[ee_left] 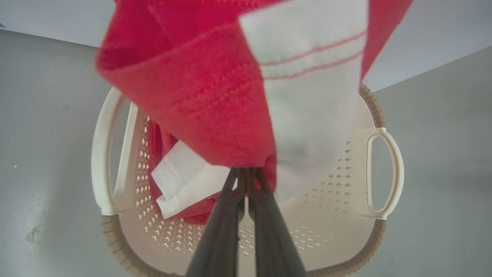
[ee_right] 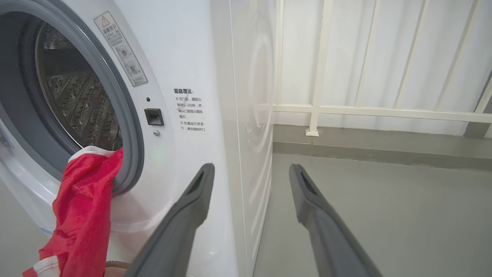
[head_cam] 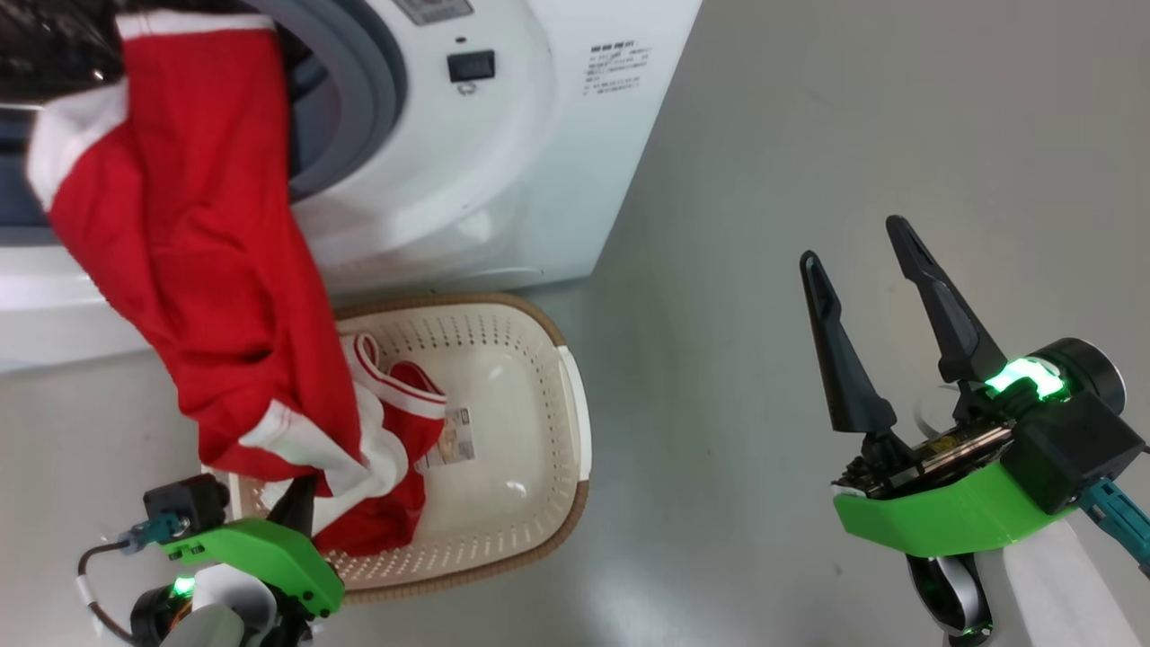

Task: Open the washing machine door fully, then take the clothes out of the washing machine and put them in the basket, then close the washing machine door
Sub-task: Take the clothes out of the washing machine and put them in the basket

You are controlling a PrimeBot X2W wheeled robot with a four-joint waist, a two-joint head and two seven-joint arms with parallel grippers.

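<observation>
Bright, even light; soft glare on the floor (head_cam: 719, 557), nearby clothes (ee_left: 200, 96) blurred.

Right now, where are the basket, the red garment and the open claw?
basket (head_cam: 575, 413): head view, white handle on its right rim.
red garment (head_cam: 180, 225): head view, middle of the hanging cloth.
right claw (head_cam: 852, 240): head view, midway between its two fingertips.

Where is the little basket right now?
In the head view the basket sits on the grey floor at lower left, right in front of the washing machine, under the hanging red garment.
</observation>
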